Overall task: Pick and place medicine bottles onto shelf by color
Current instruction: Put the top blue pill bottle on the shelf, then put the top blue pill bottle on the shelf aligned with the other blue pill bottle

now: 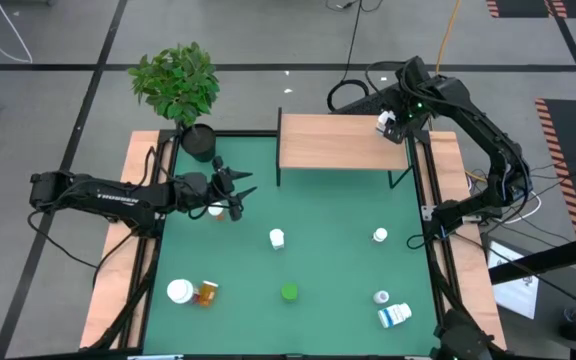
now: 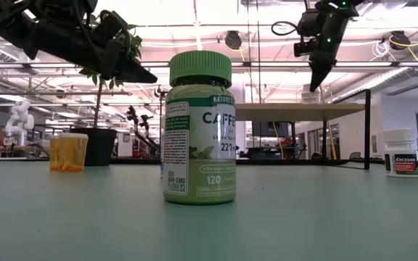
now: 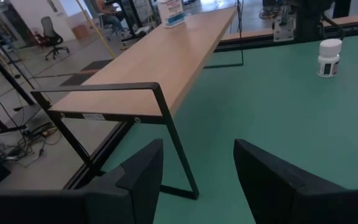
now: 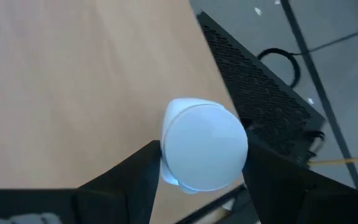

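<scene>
The light-wood shelf [image 1: 343, 142] stands at the table's far side. My right gripper [image 1: 389, 122] is over its far right corner, shut on a white-capped bottle [image 4: 204, 146]; the low view shows the bottle [image 2: 310, 96] under the fingers at the board. My left gripper [image 1: 240, 188] is open and empty above the table's left part, facing the shelf [image 3: 160, 62]. Just on its near side stands an amber bottle [image 1: 235, 209]. A green bottle [image 1: 289, 292] stands near the front, close in the low view [image 2: 199, 130]. My right gripper pinches the bottle's white cap [image 4: 166, 134] between its two fingers, one on each side. The fingers come from above, pointing down. The bottle is upright, and its bottom seems to be on the shelf board.
White bottles [image 1: 277, 238] [image 1: 380, 235] stand mid-table. A wide-capped white bottle [image 1: 179, 290] and an amber one [image 1: 207, 293] are at front left. A small white bottle [image 1: 381, 297] and a lying blue-labelled one [image 1: 395, 316] are at front right. A potted plant [image 1: 176, 85] stands at far left.
</scene>
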Robot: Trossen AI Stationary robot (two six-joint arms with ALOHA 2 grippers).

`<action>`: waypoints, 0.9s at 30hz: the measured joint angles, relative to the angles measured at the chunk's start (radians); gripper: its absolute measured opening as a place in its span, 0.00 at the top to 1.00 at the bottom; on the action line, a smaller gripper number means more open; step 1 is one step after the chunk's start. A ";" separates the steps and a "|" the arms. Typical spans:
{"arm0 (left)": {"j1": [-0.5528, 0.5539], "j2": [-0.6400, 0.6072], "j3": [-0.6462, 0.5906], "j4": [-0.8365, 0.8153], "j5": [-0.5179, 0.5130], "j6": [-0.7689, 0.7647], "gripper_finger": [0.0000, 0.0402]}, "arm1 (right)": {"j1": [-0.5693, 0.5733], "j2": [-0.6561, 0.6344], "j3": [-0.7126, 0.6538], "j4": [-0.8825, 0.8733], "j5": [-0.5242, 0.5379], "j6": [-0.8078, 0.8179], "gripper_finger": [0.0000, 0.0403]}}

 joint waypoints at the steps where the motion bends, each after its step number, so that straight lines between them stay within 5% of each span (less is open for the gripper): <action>1: 0.000 0.000 0.000 -0.001 0.000 0.000 0.50 | 0.000 0.000 0.000 0.000 0.012 0.001 0.47; 27: -0.003 0.000 0.000 -0.030 0.000 -0.007 0.50 | 0.073 -0.107 -0.001 0.118 0.038 0.094 0.39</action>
